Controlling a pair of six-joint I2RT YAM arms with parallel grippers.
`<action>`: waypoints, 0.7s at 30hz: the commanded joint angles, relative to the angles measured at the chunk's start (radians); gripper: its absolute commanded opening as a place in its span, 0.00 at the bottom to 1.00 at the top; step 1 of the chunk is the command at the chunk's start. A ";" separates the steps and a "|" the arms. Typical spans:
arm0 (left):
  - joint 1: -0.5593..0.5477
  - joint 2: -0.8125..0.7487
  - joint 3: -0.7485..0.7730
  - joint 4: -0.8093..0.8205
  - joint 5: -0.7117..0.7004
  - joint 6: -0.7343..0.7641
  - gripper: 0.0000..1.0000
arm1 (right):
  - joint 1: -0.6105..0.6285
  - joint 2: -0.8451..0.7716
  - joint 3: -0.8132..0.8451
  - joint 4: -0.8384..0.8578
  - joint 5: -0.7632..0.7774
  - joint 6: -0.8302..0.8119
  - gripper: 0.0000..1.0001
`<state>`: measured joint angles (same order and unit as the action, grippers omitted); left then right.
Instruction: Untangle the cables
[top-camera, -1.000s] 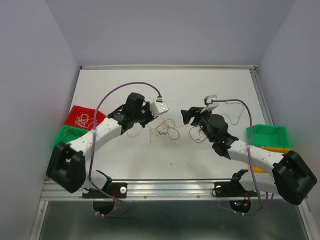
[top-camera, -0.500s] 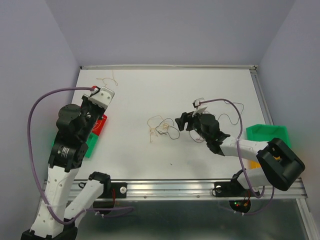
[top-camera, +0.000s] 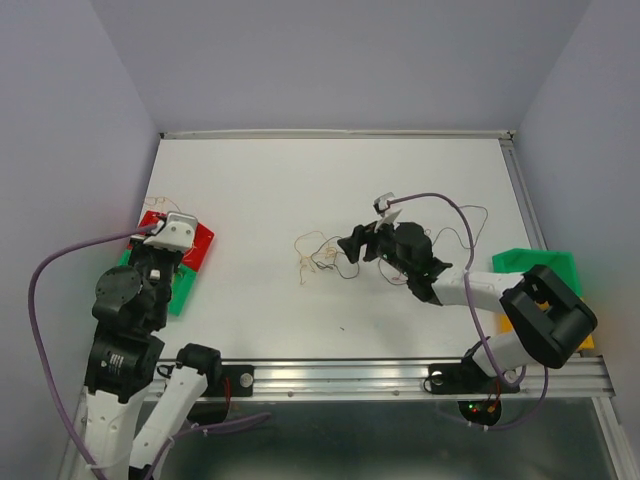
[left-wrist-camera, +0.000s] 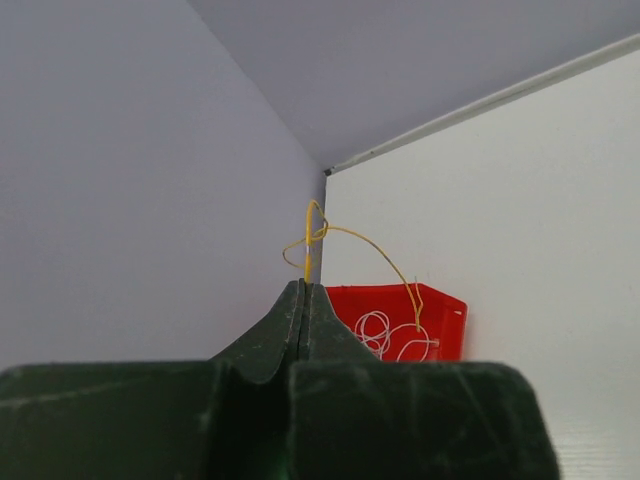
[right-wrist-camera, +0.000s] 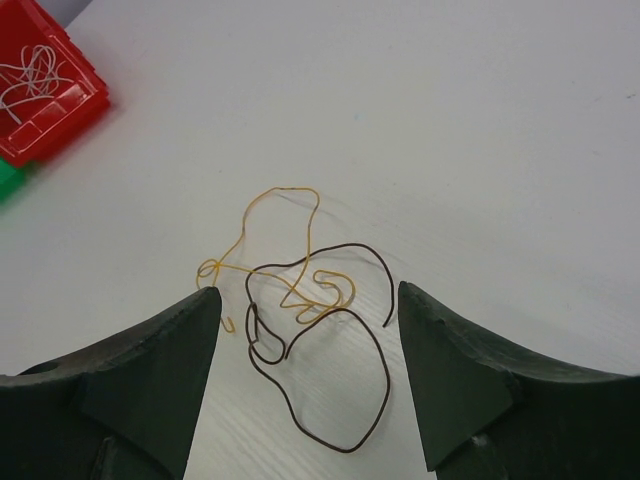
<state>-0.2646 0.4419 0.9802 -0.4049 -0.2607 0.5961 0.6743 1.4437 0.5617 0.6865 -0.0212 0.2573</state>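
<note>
- Low in the middle of the left wrist view, the left gripper (left-wrist-camera: 303, 292) is pressed together and pinches a yellow cable (left-wrist-camera: 345, 232). The cable's free end arcs down toward the red bin (left-wrist-camera: 448, 312) at lower right.
- The step in hand looks like dropping a separated strand into that bin.
- Along the bottom of the right wrist view, the right gripper (right-wrist-camera: 307, 292) is spread and holds nothing. It flanks the tangle on the white table (right-wrist-camera: 500, 120), where an orange cable (right-wrist-camera: 283, 190) is threaded through a dark brown cable (right-wrist-camera: 340, 247).
- Next, the left fingers should part only when the strand hangs over the bin. The right gripper must close on a single strand where the two cross closely.
- The left fingers hide how much yellow cable is clamped. From above the tangle is faint, and a pale extra strand at its left edge may be there.
</note>
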 joint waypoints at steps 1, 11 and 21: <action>0.004 -0.042 -0.103 0.066 0.053 0.068 0.00 | -0.005 0.024 0.067 0.085 -0.078 -0.013 0.76; 0.014 0.072 -0.115 0.103 0.231 0.085 0.00 | -0.004 0.023 0.067 0.088 -0.097 -0.013 0.76; 0.492 0.240 -0.077 0.079 0.819 0.218 0.00 | -0.005 0.216 0.229 -0.014 -0.241 -0.044 0.85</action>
<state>0.0498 0.6258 0.8417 -0.3294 0.2184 0.7307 0.6735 1.5860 0.6777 0.7033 -0.2142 0.2363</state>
